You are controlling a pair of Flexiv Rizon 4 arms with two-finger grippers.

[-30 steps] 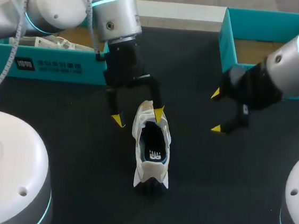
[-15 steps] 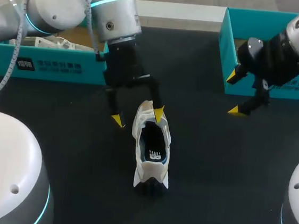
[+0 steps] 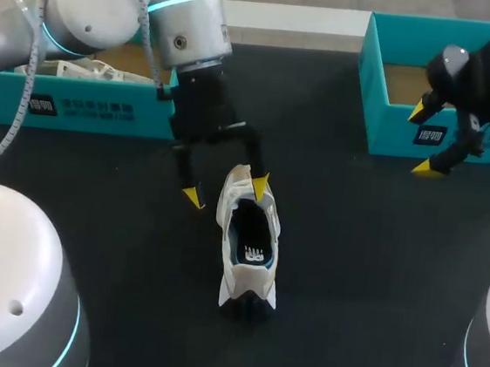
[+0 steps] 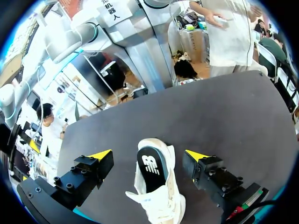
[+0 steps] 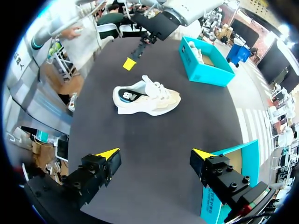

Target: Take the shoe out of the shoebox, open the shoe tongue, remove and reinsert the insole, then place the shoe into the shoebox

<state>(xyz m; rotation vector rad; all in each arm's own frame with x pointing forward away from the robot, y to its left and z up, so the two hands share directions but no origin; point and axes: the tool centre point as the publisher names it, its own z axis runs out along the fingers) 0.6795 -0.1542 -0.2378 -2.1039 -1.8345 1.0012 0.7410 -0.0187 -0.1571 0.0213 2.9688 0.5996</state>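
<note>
The black tabletop (image 3: pixel 367 275) carries everything here. Two teal shoeboxes sit toward its far side. The left shoebox (image 3: pixel 86 107) is largely covered by the left arm (image 3: pixel 179 19), and something white and crumpled lies inside it that I can't identify. The right shoebox (image 3: pixel 374 83) is cut off at the edge of the head view, with only a strip of its brown floor showing.

Out in the open, well apart from both boxes, stands the shoe (image 3: pixel 247 245). It is a cream-and-white trainer, upright on its sole, with its dark-edged heel toward the robot and its toe toward the left shoebox. Its mouth gapes wide. Inside lies the dark insole (image 3: pixel 251 237), with a white logo on the heel part. White laces bunch over the forefoot, seen best from the right wrist. How the tongue sits under them I can't make out.

The left end effector (image 3: pixel 227 191) hangs over the toe end with its fingers spread wide. One yellow tip lines up with the shoe's side near the toe in the head view, though it is higher up and doesn't touch. The other tip stands clear of the shoe over bare tabletop.

The right end effector (image 3: pixel 425 139) hovers at the front wall of the right shoebox. Its fingers are apart with nothing between them.
</note>
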